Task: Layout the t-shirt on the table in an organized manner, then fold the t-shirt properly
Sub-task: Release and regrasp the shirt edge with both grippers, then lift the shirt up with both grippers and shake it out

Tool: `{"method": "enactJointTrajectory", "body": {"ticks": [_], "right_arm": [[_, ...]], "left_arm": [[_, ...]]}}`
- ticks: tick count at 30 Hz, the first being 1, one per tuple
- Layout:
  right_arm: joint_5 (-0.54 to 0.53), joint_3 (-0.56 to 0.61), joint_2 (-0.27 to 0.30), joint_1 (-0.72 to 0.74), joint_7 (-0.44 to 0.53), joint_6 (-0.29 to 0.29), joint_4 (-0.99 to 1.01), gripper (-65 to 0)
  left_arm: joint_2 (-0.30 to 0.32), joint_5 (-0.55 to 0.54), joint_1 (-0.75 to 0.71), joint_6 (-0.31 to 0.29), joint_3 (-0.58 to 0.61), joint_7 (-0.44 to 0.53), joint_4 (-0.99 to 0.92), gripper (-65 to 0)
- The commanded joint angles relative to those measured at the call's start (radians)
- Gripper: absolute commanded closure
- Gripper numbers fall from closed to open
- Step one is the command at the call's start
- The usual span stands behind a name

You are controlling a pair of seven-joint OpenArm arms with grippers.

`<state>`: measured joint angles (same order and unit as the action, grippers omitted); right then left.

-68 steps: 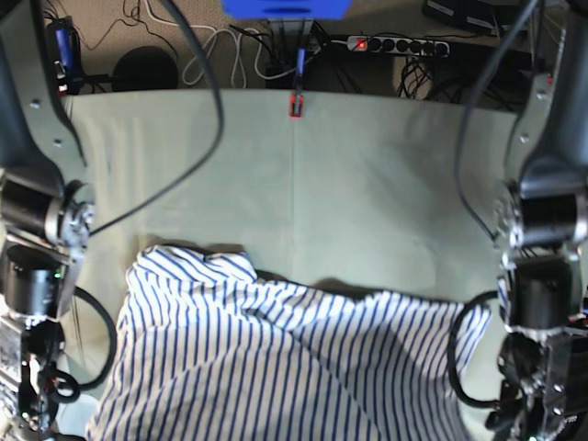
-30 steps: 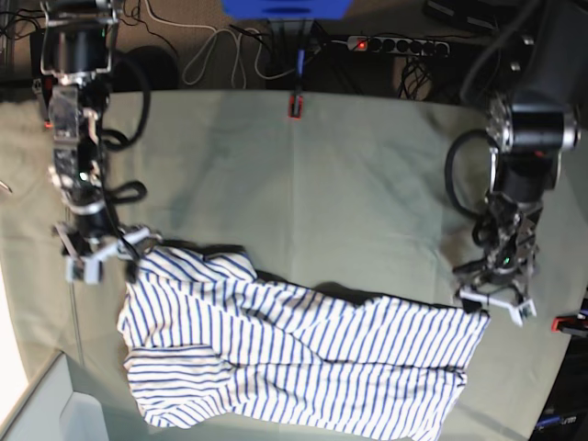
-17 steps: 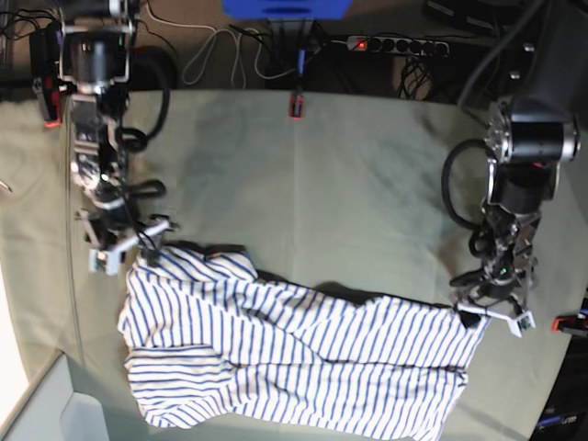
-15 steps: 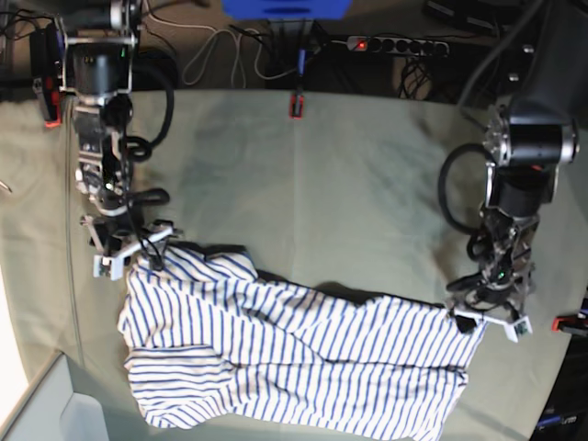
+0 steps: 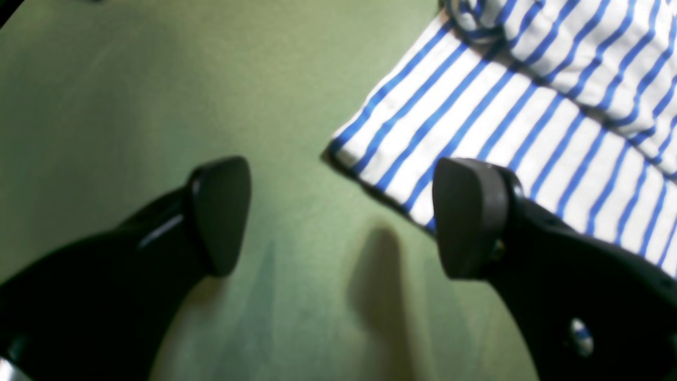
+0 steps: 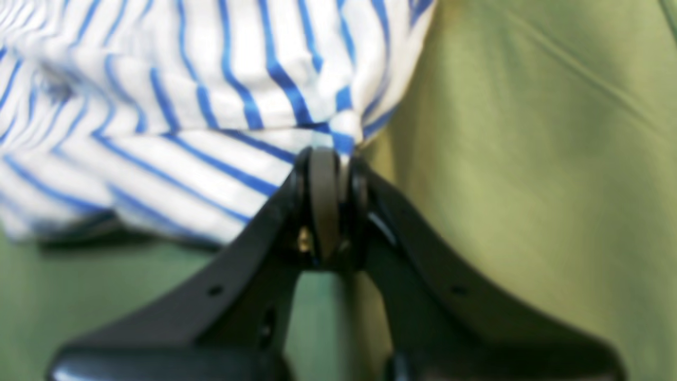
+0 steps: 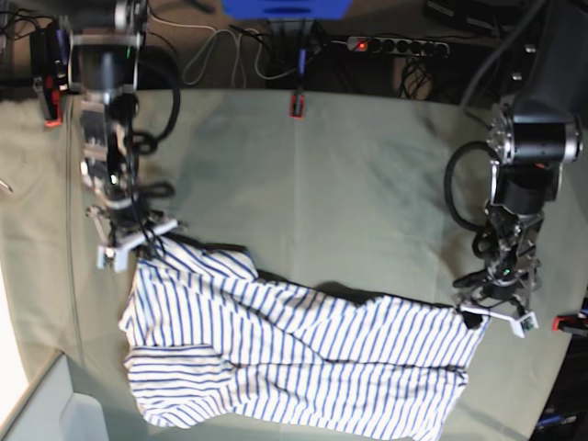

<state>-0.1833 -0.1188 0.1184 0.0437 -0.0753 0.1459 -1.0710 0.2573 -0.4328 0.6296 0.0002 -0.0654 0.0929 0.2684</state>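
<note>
The white t-shirt with blue stripes [image 7: 294, 358] lies spread and wrinkled across the near half of the pale green table [image 7: 367, 184]. My right gripper [image 7: 138, 241] is at the shirt's far left corner. In the right wrist view it [image 6: 330, 174] is shut on a bunched edge of the shirt [image 6: 211, 106]. My left gripper [image 7: 493, 317] is at the shirt's right corner. In the left wrist view it [image 5: 344, 217] is open just above the table [image 5: 132, 79], with one finger [image 5: 468, 211] over the edge of the shirt [image 5: 502, 106].
A red clamp [image 7: 296, 106] sits at the table's far edge, and another [image 7: 568, 323] at the right edge. A power strip [image 7: 395, 44] and cables lie behind the table. A pale box-like object shows at the lower left.
The shirt came down from close to the camera onto the table. Over the last second my right gripper moved a little right to the shirt's corner. My left gripper barely moved.
</note>
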Motion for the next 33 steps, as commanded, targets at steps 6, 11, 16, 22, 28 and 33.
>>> {"method": "enactJointTrajectory", "body": {"ticks": [6, 11, 16, 22, 28, 33], "right_arm": [[0.000, -0.017, 0.027, -0.272, 0.022, 0.005, -0.363, 0.0], [0.000, -0.084, 0.033, -0.380, 0.022, 0.005, -0.469, 0.0], [0.000, -0.175, 0.034, -0.425, 0.024, 0.062, -0.467, 0.0], [0.003, -0.204, 0.022, -0.439, 0.016, 0.172, -0.473, 0.0], [0.005, -0.204, 0.008, -0.433, 0.016, 0.172, -0.473, 0.0], [0.006, -0.203, 0.008, -0.430, 0.016, 0.174, -0.469, 0.0]], "left_arm": [[0.006, -0.001, 0.037, -0.006, -0.001, 0.028, 0.015, -52.0], [-0.006, -0.001, 0.032, -0.006, -0.001, 0.029, 0.015, -52.0], [-0.029, -0.001, 0.029, -0.006, 0.000, 0.029, 0.015, -52.0], [-0.075, -0.001, -0.004, -0.006, 0.000, 0.028, 0.015, -51.9], [-0.079, -0.001, -0.072, -0.006, -0.001, 0.020, 0.015, -51.8], [-0.066, -0.002, -0.133, -0.006, -0.001, 0.020, 0.065, -51.8]]}}
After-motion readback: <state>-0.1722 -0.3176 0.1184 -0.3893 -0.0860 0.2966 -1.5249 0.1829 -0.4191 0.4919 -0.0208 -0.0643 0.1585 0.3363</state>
